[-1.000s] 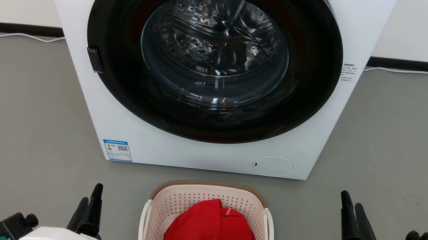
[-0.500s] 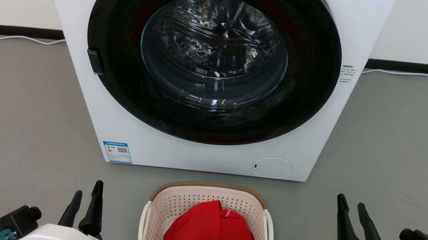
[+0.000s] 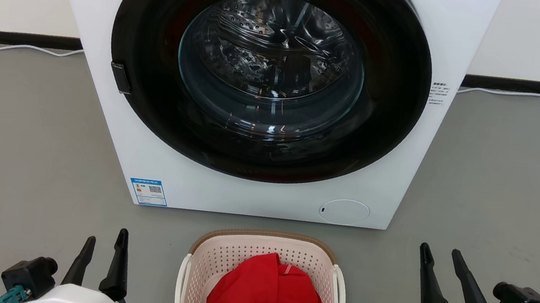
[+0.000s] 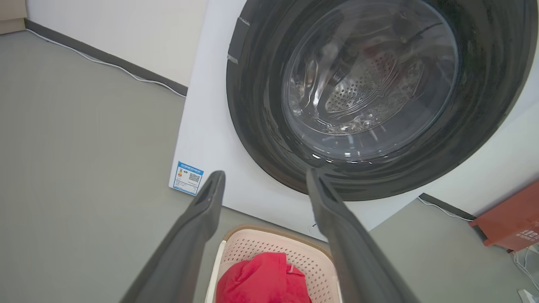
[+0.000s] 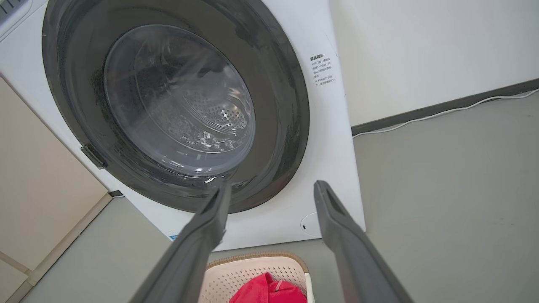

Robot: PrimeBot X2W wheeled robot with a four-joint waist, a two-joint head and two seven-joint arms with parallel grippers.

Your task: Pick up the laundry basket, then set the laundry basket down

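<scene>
A cream-pink laundry basket with a brown rim stood on a grey floor at the six o'clock edge of the head view, its near end cut off by the frame. A crumpled red cloth lay heaped inside it. Directly at twelve o'clock from the basket, near but apart from it, stood a white washing machine with a large round dark door and a shiny steel drum behind the glass. The left gripper hovered at about seven o'clock, its two dark fingers spread and holding nothing, well clear of the basket's white side handle. The right gripper hovered at about five o'clock, fingers likewise parted and empty, farther from the basket than the left. A thin white cable ran along the wall base behind the machine.
</scene>
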